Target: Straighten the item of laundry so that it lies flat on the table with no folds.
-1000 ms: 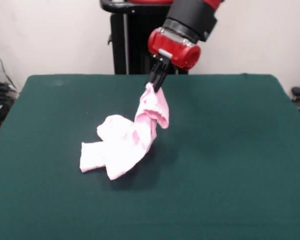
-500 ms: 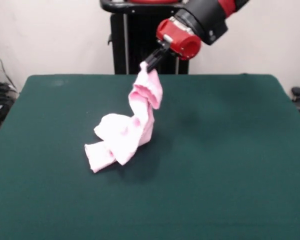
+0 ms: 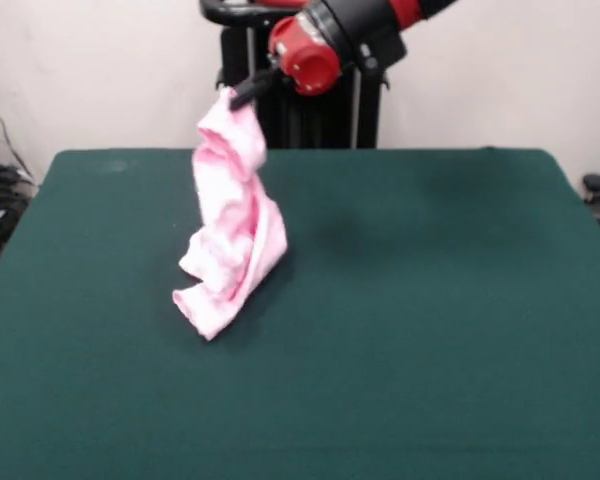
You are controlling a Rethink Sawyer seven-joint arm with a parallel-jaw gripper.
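The end effector (image 3: 238, 97) is clamped on the top edge of the pants (image 3: 230, 225), its black fingers pinched together on the pink cloth. The arm (image 3: 345, 35) reaches in from the upper right, tilted so the end effector points down and to the left. The pants hang straight below the end effector in a crumpled, twisted column. Their lower end rests bunched on the green tabletop (image 3: 430, 300), just below and slightly left of the end effector, with many folds

Crumpled pants (image 3: 230, 235) in clamped claw (image 3: 238, 98)
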